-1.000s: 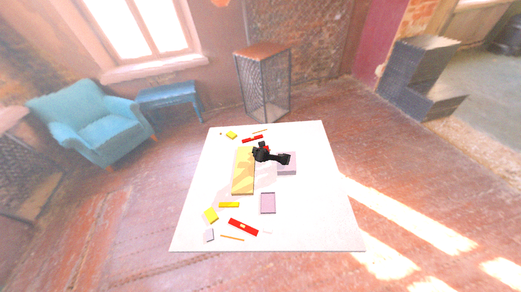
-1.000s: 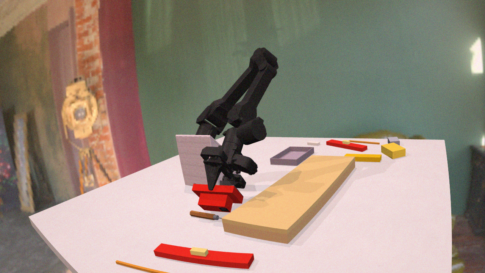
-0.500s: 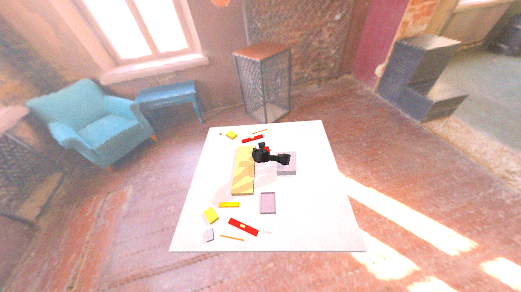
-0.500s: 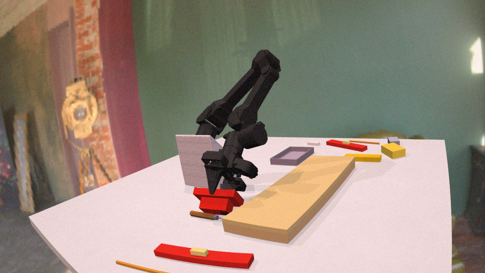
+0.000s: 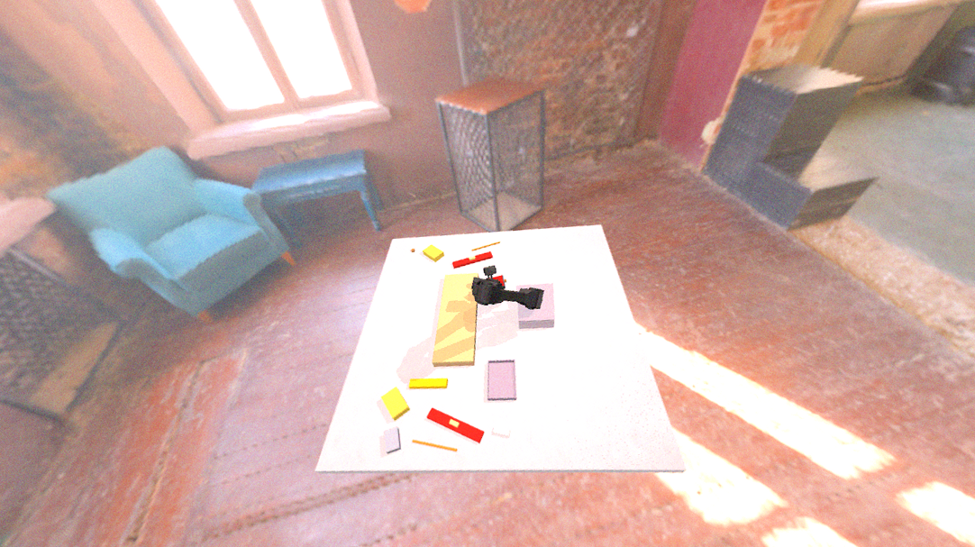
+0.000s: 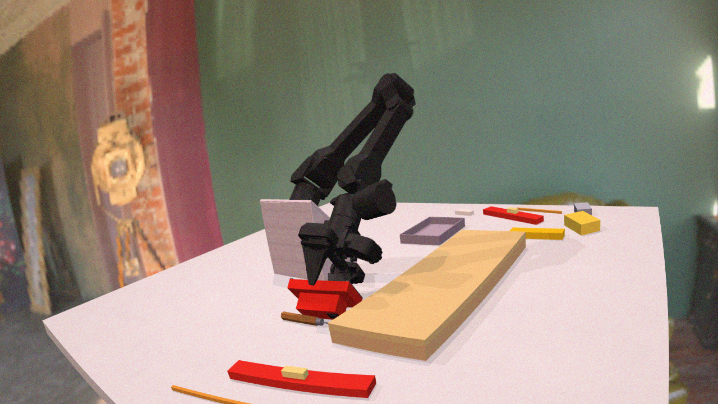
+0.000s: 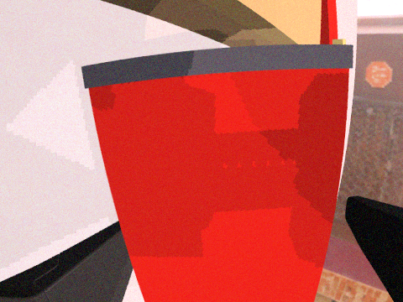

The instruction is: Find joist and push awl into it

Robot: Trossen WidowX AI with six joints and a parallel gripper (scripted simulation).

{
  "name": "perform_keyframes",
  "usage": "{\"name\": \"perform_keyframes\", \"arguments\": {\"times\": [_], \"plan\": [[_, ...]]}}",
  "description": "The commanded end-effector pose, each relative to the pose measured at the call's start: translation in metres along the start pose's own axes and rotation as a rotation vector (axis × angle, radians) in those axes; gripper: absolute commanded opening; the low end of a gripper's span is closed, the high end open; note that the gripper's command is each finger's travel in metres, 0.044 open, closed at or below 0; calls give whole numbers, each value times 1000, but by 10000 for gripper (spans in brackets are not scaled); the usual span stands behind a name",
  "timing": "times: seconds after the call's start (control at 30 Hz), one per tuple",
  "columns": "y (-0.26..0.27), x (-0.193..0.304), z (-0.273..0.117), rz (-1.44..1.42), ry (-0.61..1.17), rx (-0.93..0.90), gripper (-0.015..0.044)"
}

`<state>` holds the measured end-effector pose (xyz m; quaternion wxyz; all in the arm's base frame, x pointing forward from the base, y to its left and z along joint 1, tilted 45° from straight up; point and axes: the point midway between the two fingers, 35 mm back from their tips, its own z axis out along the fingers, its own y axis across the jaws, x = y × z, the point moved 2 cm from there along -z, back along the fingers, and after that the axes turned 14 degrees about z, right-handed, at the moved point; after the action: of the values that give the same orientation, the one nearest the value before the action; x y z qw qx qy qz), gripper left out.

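1. Top: claw (image 5: 492,278) (image 6: 331,279) (image 7: 243,220) mostly covers the finder (image 5: 499,279) (image 6: 320,302) (image 7: 218,168); tray (image 5: 501,381) (image 6: 432,230) is well off to its side, which the wrist cam misses.
2. Exterior: finder's right under the claw, awl (image 6: 300,317) just below, hidden up top. Could get knocked, imo.
3. Wrist: claw's let go, fingers spread around the finder. Probably light, stiff, slick; I'd pinch its sides.
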<state>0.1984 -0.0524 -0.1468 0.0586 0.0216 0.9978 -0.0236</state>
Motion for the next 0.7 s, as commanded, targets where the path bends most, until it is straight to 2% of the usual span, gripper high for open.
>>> {"name": "perform_keyframes", "arguments": {"times": [0.0, 0.67], "plan": [[-1, 0, -2, -1, 1, 4, 440], [0, 0, -18, -1, 1, 2, 440]]}}
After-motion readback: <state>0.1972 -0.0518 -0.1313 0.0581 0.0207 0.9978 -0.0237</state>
